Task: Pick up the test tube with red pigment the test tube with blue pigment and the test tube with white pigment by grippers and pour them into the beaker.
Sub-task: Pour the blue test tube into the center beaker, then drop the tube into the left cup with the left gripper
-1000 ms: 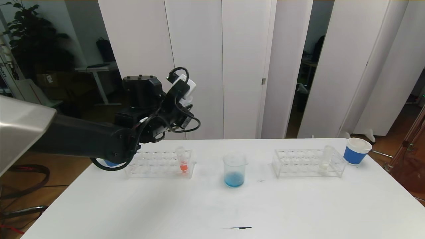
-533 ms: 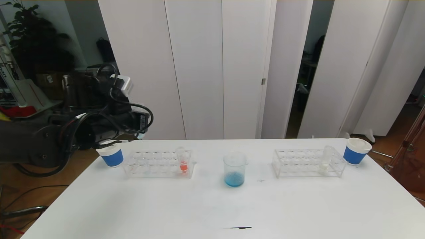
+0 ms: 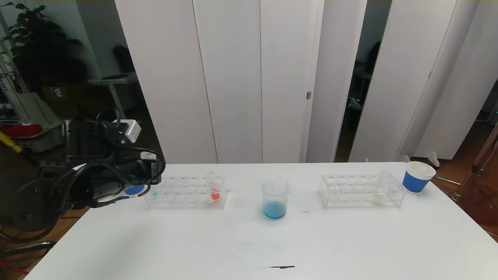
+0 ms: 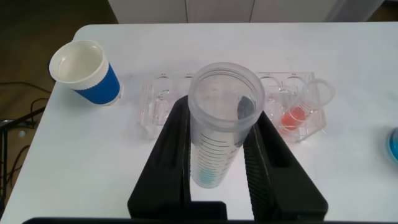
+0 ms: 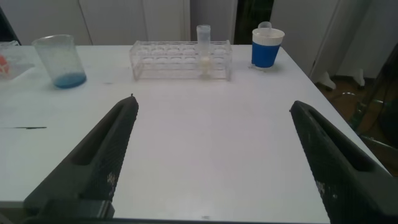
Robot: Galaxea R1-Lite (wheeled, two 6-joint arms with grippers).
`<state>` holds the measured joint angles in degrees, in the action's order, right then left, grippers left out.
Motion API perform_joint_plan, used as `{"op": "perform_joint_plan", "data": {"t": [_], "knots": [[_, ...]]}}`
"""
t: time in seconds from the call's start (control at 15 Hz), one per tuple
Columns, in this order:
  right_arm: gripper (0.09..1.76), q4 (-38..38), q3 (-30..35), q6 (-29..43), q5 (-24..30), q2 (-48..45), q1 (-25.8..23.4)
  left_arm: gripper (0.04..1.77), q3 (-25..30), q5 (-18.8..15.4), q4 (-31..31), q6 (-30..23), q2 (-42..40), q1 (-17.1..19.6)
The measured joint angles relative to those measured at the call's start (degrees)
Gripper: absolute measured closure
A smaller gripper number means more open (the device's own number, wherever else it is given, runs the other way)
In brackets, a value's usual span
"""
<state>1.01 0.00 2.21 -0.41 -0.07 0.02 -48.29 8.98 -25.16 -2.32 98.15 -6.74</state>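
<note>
A: Where is the left gripper (image 4: 217, 163) and what is it doing?

B: It sits at the desk's (image 3: 249, 241) far left corner, above the left end of the left rack (image 3: 186, 192). Its black fingers (image 4: 174, 155) are clamped on the blue tube (image 4: 221, 124). The left wrist view looks down the tube's open mouth, and a little sky-blue pigment shows in the tip.

A: What lies around it?

B: A paper cup (image 4: 85, 73) with a blue band stands just left of that rack, partly behind the arm in the head view. At the rack's right end the red tube (image 3: 213, 187) stands upright with orange-red pigment at its bottom.

A: And the beaker?

B: The beaker (image 3: 275, 198) stands right of the left rack, near the middle of the desk, well apart from the gripper. A layer of blue pigment lies in its bottom.

A: What about the right side?

B: The right rack (image 3: 362, 190) is right of the beaker, with the white tube (image 3: 382, 186) upright near its right end, pale pigment in the tip. A second cup (image 3: 417, 176) stands just right of it, at the desk's far right corner.

A: The right gripper (image 5: 214, 149)?

B: It shows only in its own wrist view, low over the near right part of the desk, fingers wide apart and holding nothing.
</note>
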Motion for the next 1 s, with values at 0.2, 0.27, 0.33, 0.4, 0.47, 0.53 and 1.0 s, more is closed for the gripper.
{"op": "perform_joint_plan", "data": {"t": [0.2,0.27,0.33,0.4,0.47,0.53,1.0], "knots": [[0.1,0.0,0.0,0.0,0.0,0.0,0.0,1.23,2.4,0.0,-2.6,0.5,-0.7,1.1],[0.1,0.0,0.0,0.0,0.0,0.0,0.0,1.23,2.8,0.2,-4.6,0.6,-0.8,1.3],[0.1,0.0,0.0,0.0,0.0,0.0,0.0,1.23,2.9,0.2,-7.1,0.6,-0.8,1.6],[0.1,0.0,0.0,0.0,0.0,0.0,0.0,1.23,2.6,0.1,-10.0,0.9,-0.6,2.3],[0.1,0.0,0.0,0.0,0.0,0.0,0.0,1.23,1.9,0.0,-12.9,1.4,-0.3,3.6],[0.1,0.0,0.0,0.0,0.0,0.0,0.0,1.23,0.7,-0.2,-15.9,2.4,0.3,5.2],[0.1,0.0,0.0,0.0,0.0,0.0,0.0,1.23,-9.9,-0.1,-31.5,4.4,10.9,15.9]]}}
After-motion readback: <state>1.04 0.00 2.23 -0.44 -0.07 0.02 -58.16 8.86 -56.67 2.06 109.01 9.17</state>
